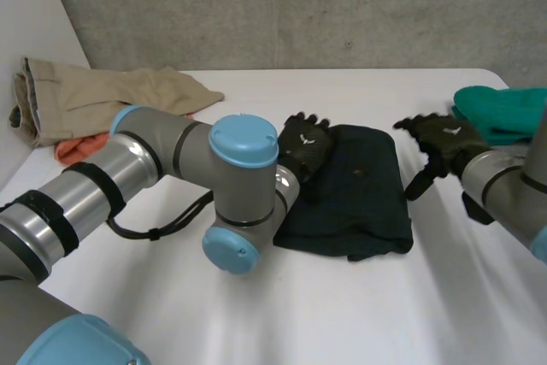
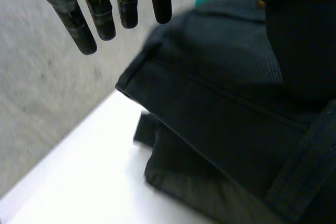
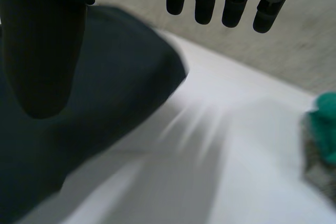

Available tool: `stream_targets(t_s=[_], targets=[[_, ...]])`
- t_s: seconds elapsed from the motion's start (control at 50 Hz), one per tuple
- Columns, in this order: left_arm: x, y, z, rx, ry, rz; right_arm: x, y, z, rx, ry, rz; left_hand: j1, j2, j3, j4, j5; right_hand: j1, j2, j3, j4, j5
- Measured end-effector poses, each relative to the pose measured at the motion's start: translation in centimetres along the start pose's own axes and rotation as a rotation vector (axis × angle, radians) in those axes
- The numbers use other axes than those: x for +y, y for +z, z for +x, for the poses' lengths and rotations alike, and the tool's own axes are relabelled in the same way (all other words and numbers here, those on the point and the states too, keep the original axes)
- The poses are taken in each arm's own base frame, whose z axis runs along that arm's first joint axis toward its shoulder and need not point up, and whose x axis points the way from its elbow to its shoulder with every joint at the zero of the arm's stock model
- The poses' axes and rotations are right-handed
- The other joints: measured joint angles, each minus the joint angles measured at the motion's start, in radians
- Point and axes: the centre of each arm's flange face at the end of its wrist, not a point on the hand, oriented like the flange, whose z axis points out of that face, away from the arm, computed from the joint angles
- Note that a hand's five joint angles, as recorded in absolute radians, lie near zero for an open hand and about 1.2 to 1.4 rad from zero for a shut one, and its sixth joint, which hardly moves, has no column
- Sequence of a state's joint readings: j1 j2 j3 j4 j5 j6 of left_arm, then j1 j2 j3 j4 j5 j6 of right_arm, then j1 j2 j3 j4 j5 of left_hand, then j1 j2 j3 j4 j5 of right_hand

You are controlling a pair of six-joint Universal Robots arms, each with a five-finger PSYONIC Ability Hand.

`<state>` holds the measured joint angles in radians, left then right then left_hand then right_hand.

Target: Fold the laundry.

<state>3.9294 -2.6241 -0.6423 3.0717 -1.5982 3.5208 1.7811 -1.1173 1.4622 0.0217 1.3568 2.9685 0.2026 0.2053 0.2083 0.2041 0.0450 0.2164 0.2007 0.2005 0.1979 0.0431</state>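
Dark garment [image 1: 363, 198]: left hand [image 1: 305, 150] over its edge, fingers straight; right hand [image 1: 443, 138] near, fingers relaxed.

Bright, even light falls from overhead on the white table [image 1: 342, 314]; the dark garment [image 1: 363, 190] casts a soft, thin shadow along its near edge; its folds stay murky.

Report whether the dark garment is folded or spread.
Folded: the dark garment lies as a compact rectangle, with stacked layers showing at its edge.
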Motion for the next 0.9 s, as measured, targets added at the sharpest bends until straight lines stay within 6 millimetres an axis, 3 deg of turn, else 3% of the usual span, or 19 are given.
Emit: stream_targets(t_s=[0.18, 0.32, 0.48, 0.6, 0.74, 0.84, 0.9], targets=[[1.6, -1.3, -0.3, 0.014, 0.081, -0.148, 2.9, 2.9, -2.0, -0.087, 0.02, -0.149, 0.013, 0.0, 0.0, 0.0, 0.0, -0.009, 0.0, 0.0, 0.0, 0.0], [1.3, -1.9, -0.1, 0.02, 0.097, -0.162, 2.8, 3.3, -1.8, -0.064, -0.044, -0.182, 0.012, 0.0, 0.0, 0.0, -0.003, -0.011, -0.003, 0.0, 0.0, 0.0], [-4.1, -3.3, -2.7, -0.035, 0.077, -0.046, -1.0, 0.9, -2.0, 0.042, -0.221, -0.062, 0.006, -0.002, -0.002, -0.003, -0.005, -0.011, -0.003, 0.0, 0.0, -0.002], [-9.1, -5.9, -5.6, -0.067, 0.036, 0.072, -2.2, -2.9, -5.1, 0.033, -0.372, 0.068, 0.006, -0.002, -0.002, -0.003, -0.005, -0.011, -0.003, 0.0, 0.0, -0.002], [-13.1, -10.3, -6.2, 0.124, -0.088, 0.221, 1.8, -7.2, -9.3, -0.047, -0.47, 0.146, 0.006, -0.002, -0.002, -0.003, -0.005, -0.011, -0.003, 0.0, 0.0, -0.002], [-13.9, -13.0, -5.7, 0.322, -0.156, 0.278, 4.7, -8.3, -10.4, -0.048, -0.478, 0.159, 0.006, -0.002, -0.002, -0.003, -0.005, -0.011, -0.003, 0.0, 0.0, -0.002], [-13.7, -14.0, -5.5, 0.401, -0.18, 0.287, 6.0, -7.9, -10.6, -0.028, -0.471, 0.166, 0.006, -0.002, -0.002, -0.003, -0.005, -0.011, -0.003, 0.0, 0.0, -0.002]])
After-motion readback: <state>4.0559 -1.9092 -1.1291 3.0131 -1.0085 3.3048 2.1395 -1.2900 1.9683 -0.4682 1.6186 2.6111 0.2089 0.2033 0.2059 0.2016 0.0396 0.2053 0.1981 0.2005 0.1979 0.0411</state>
